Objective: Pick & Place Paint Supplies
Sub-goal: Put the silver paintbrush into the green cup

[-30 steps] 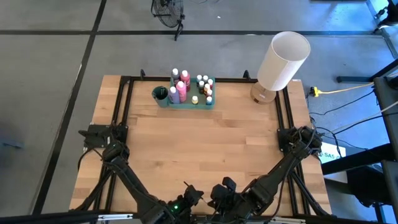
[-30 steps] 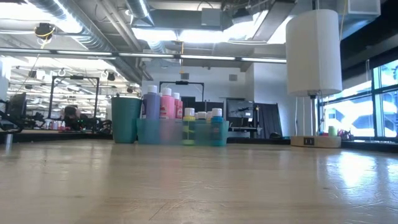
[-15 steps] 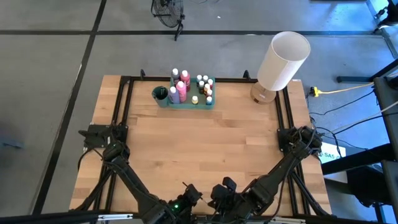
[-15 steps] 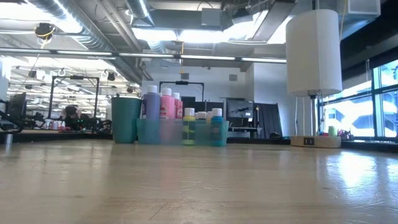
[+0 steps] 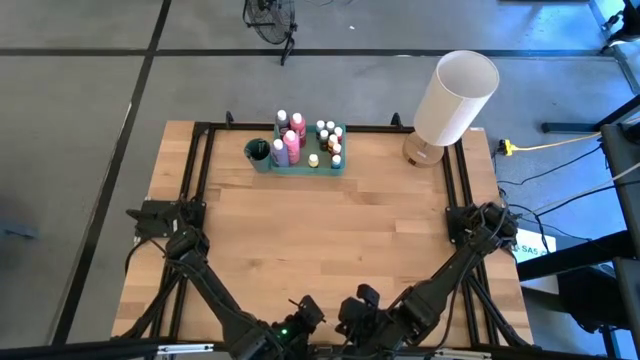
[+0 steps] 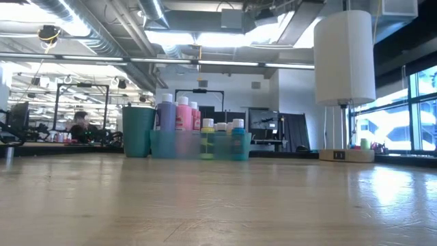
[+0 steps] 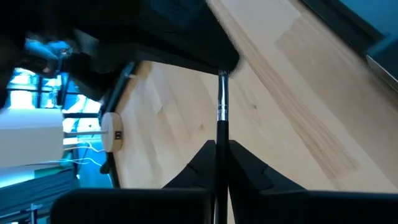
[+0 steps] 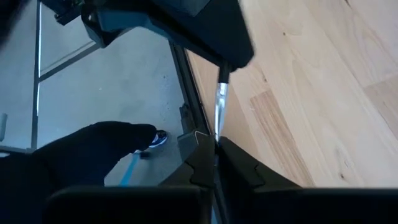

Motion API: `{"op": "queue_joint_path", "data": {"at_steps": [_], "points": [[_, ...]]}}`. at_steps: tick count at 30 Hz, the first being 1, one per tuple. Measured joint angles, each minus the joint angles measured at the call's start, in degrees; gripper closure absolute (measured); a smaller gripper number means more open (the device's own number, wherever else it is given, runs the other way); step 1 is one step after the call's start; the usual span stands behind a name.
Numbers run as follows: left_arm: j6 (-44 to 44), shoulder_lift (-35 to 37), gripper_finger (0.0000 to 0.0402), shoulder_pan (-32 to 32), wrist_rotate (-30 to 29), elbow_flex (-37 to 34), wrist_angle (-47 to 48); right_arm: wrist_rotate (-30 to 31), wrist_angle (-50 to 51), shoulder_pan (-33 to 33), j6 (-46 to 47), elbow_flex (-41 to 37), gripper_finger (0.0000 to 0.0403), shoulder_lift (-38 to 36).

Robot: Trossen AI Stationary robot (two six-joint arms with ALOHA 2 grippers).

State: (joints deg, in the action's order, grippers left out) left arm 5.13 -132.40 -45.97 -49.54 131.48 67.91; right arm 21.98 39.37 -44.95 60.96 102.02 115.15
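Observation:
At the table's near edge my left gripper point(image 5: 306, 312) and my right gripper point(image 5: 356, 303) meet, both shut on one thin dark paintbrush point(image 7: 219, 124) with a silver ferrule point(image 8: 219, 99) that spans the short gap between them. At the far edge stands a translucent green tray point(image 5: 340, 165) holding several white-capped paint bottles point(image 5: 291, 140). In the low view, too, the bottles point(image 6: 183, 113) stand upright in the tray point(image 6: 188, 145). My left gripper pinches the paintbrush's dark handle point(image 7: 217, 144), below the ferrule, between its two fingers. The brush runs on along the fingers, out past their tips to the other gripper, clear of the table. My right gripper pinches the brush's thin part point(image 8: 216, 138) on the other side of the ferrule between its two fingers. The brush lies along the fingers, reaches the left gripper's tips and is clear of the table.
A teal cup point(image 5: 258, 153) stands left of the tray. A big white cylindrical lamp point(image 5: 455, 95) stands at the far right on a wooden base point(image 6: 345, 155). A black frame rail point(image 5: 200, 170) borders the wooden table point(image 5: 330, 240), whose middle is bare.

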Motion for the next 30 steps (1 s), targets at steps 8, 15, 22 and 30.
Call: {"op": "queue_joint_path", "data": {"at_steps": [8, 15, 22, 30], "points": [[-0.3, 0.0, 0.0389, 0.1, -0.8, 0.1, -0.2, -0.4, -1.0, 0.0, -2.3, 0.0, 0.0318, 0.0], [-10.4, 0.5, 0.0389, 0.4, -1.3, 0.1, 5.5, 0.1, -1.9, -1.1, -4.6, -0.1, 0.0263, -2.1], [-26.6, 4.6, 0.0389, 0.7, -5.5, 0.1, 17.8, 10.0, -7.0, -8.4, -8.9, -0.1, 0.0257, -5.5], [-31.0, 14.4, 0.0389, 2.8, -16.5, 0.1, 22.1, 22.9, -13.4, -15.2, -12.2, -0.1, 0.0258, -5.4]]}}
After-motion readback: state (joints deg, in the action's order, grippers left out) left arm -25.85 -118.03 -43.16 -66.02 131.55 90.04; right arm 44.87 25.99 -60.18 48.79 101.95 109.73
